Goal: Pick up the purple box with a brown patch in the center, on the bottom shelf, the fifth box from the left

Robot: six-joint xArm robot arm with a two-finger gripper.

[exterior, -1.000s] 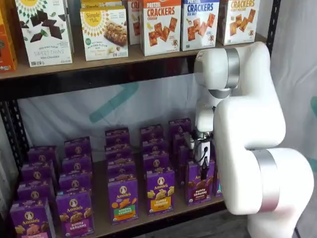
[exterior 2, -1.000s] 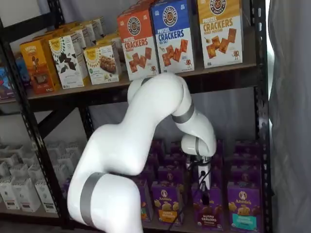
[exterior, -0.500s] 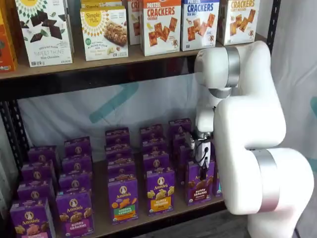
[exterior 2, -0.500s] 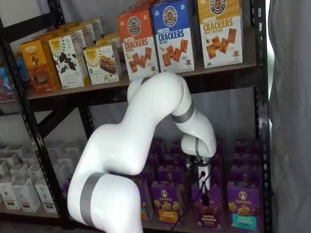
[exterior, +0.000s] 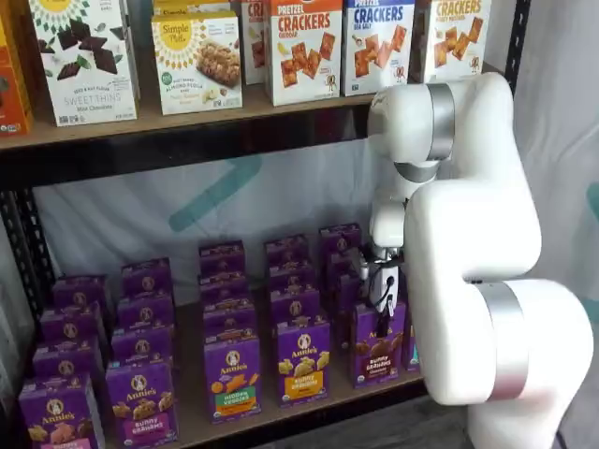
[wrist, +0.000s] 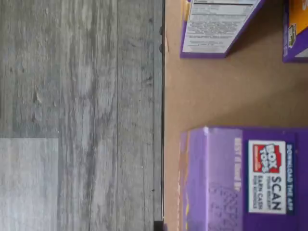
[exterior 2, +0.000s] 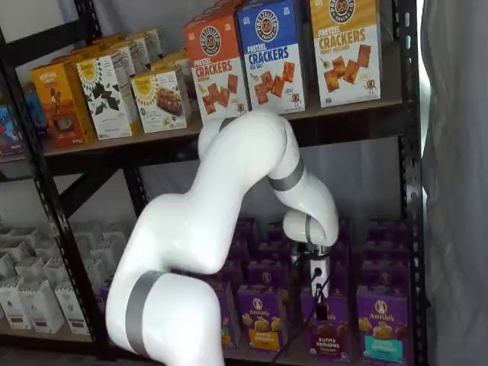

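on the bottom shelf [exterior: 281,412], at the front of its row, stands the purple box [exterior: 377,343] with the brown bunny grahams panel, upright and facing outward. in a shelf view it sits to the right of a purple box with a yellow panel [exterior: 302,360], which in turn stands beside one with a green panel [exterior: 232,376]. in a shelf view the same purple box [exterior 2: 328,326] shows between the yellow-panel box [exterior 2: 263,320] and a purple box with a teal panel [exterior 2: 380,324].

the gripper [exterior: 382,313] hangs from the white arm [exterior: 468,243] directly over the purple box, its black fingers reaching down past the carton's top edge in both shelf views. the fingers appear narrow and side-on, with a cable beside them, so i cannot tell whether they are apart or closed, nor whether they have hold of the carton.

the wrist view is turned on its side. it shows the tan board of the shelf, its dark front rail against grey plank flooring [wrist: 82,115], and the top of a purple carton [wrist: 240,178] with a box tops label. two more purple cartons are partly in frame further along the board.

on the shelf above stand tall cracker boxes [exterior: 304,47].
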